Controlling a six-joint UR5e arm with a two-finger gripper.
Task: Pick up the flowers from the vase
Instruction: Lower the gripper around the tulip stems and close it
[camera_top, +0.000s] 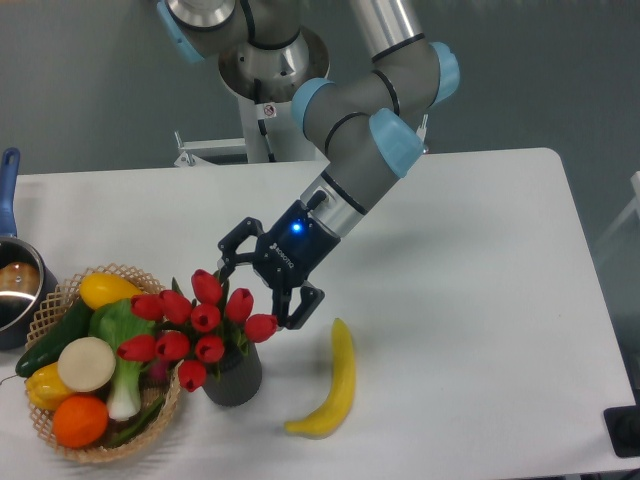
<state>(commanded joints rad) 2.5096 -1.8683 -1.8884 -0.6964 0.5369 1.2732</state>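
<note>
The scene around me is bright and evenly lit, the light soft and coming from above. The white desk (480, 260) is close to washed out, yet its edges stay clear against the dull grey wall behind. Shadows are faint: a pale soft one lies under the banana (335, 385), and a small darker one sits at the foot of the vase (233, 378). My fingers (289, 316) show sharp, with no motion blur, and a small blue light glows on my wrist. The metal joints at the far top carry mild glare. The focus is crisp throughout, and I see no bending at the edges.
</note>
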